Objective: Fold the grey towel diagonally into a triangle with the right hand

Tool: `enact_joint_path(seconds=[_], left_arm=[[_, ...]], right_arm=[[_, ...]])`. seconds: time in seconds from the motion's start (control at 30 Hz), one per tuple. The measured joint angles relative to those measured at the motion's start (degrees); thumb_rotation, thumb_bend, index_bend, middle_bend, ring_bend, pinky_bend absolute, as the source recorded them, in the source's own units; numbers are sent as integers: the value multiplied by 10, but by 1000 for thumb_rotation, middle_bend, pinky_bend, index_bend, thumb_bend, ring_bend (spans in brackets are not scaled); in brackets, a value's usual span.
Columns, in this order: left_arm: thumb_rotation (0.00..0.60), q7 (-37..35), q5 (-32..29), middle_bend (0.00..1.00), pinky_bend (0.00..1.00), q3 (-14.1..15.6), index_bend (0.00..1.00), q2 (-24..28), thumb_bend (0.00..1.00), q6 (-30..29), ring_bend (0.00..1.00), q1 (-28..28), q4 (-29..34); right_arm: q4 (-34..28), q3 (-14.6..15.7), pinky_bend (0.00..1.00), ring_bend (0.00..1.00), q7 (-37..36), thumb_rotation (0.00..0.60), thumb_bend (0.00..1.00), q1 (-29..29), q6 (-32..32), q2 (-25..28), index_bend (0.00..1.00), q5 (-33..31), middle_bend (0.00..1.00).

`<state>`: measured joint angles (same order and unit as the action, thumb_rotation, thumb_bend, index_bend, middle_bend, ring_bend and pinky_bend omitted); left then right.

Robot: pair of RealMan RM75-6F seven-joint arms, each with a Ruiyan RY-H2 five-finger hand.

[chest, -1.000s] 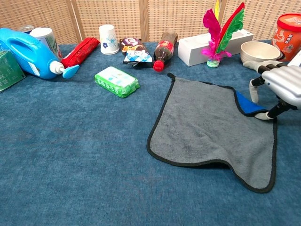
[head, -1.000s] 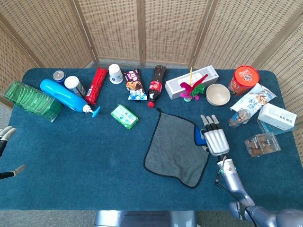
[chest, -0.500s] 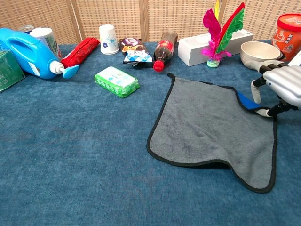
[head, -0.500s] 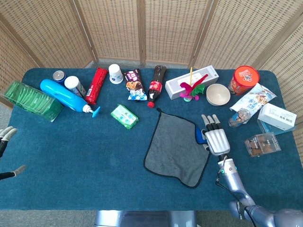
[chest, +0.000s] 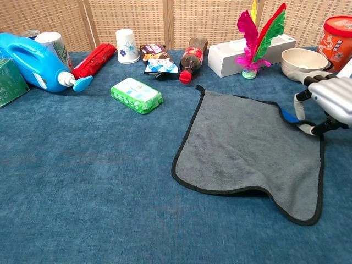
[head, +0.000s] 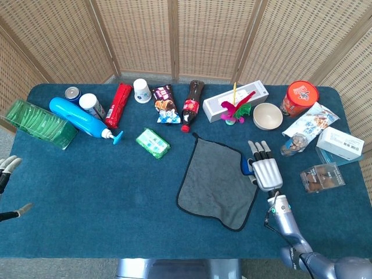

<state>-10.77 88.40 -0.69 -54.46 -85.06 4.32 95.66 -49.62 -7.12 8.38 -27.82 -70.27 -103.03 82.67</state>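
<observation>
Slippage is the main risk: the right hand (chest: pixel 324 104) has only a thin bite on the grey towel (head: pixel 216 183) at its 3 o'clock edge, where a small turned-up corner shows blue underside (chest: pixel 288 116), and a thumb-and-finger pinch that shallow could lose the cloth once it is lifted. A second risk, as I judge it, is dragging the whole towel across the surface (head: pixel 116 192) instead of folding it, since nothing pins the opposite corner. A sweep toward 12 o'clock could also knock the feathered shuttlecock (head: pixel 233 108) or the cream bowl (head: pixel 267 116), both near the towel's far side.

The towel lies spread flat at centre-right of the surface, unfolded, with a wavy hem at 6 o'clock. The right hand sits palm down at the towel's 3 o'clock edge, fingers pointing to 12 o'clock in the head view; in the chest view its thumb and a finger appear to be grasping the raised corner. The left hand (head: pixel 7 168) rests at the 9 o'clock margin, released, fingers apart and holding nothing.
</observation>
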Motion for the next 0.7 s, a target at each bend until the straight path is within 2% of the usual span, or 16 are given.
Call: enact_joint_path(seconds=[0.27, 0.7], left_arm=[[600, 2, 0, 0, 0, 0, 0, 0, 116, 0, 0, 0, 0], [600, 5, -1, 0, 0, 0, 0, -1, 115, 3, 0, 1, 1]], right_arm=[[-37, 1, 0, 0, -8, 600, 536, 3, -2, 17, 665, 2, 56], [-170, 14, 0, 0, -18, 600, 536, 9, -18, 79, 667, 29, 56]])
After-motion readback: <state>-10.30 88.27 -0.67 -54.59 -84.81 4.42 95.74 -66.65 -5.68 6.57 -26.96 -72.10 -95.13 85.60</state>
